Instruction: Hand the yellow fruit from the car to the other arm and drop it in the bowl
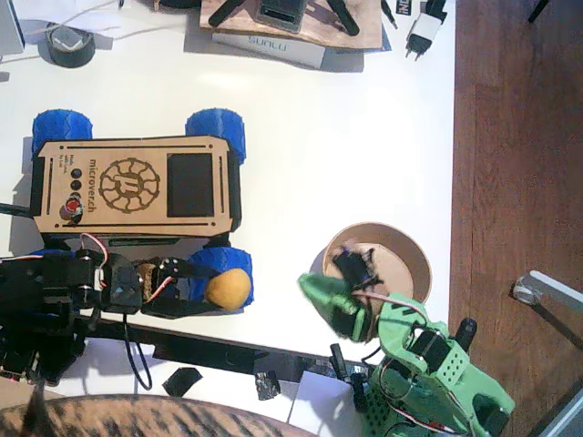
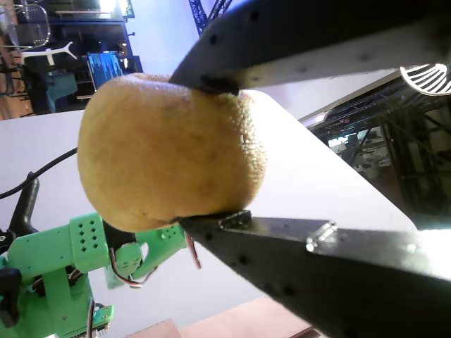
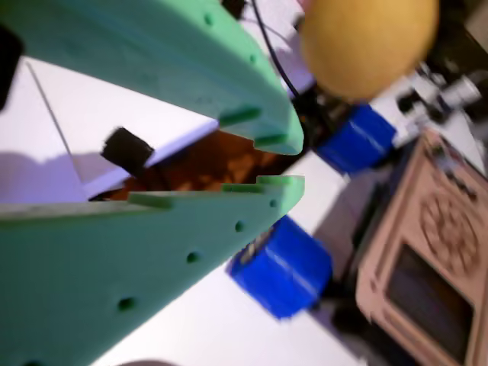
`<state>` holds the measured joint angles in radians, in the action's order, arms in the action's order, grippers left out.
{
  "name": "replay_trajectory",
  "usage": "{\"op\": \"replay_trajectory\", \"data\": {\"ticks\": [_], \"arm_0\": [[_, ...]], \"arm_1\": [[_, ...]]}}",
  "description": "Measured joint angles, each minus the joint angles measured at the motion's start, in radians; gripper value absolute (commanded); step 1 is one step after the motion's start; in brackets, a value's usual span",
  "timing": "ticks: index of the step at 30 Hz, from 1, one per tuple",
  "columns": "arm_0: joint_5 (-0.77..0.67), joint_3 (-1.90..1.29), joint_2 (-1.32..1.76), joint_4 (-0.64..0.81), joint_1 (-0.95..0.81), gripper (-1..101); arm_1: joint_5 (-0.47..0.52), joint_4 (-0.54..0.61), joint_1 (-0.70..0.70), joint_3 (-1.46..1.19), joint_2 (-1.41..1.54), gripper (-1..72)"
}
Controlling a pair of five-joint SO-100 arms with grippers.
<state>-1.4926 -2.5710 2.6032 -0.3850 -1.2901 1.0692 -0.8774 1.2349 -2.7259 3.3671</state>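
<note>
**Handing over the lemon, mid-transfer**

Left gripper (image 1: 211, 289) (the black one) is clamped on the yellow fruit (image 1: 228, 289), just off the car (image 1: 137, 187). Green right gripper (image 1: 330, 296) sits nearly closed and empty, fruit (image 3: 370, 46) ahead of its tips, not touching. I reckon it has to open wider and close in. Bowl (image 1: 414, 250) is right behind it.

The car (image 1: 137, 187) sits left of the bowl (image 1: 412, 250), fruit (image 1: 228, 289) between them.

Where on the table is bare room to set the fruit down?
Bare white table lies between the car, the bowl and the top clutter. The near edge is crowded: left gripper holding the yellow fruit, green arm.
</note>
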Motion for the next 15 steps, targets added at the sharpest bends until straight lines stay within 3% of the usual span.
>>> {"op": "replay_trajectory", "data": {"ticks": [10, 15], "arm_0": [[0.0, 0.0, -0.066, 0.054, 0.0, 0], [0.0, 0.0, -0.074, 0.058, 0.0, 0]], "arm_1": [[0.002, 0.063, 0.155, -0.026, -0.066, 0.3], [0.002, 0.077, 0.156, -0.026, -0.069, 19.2]]}}
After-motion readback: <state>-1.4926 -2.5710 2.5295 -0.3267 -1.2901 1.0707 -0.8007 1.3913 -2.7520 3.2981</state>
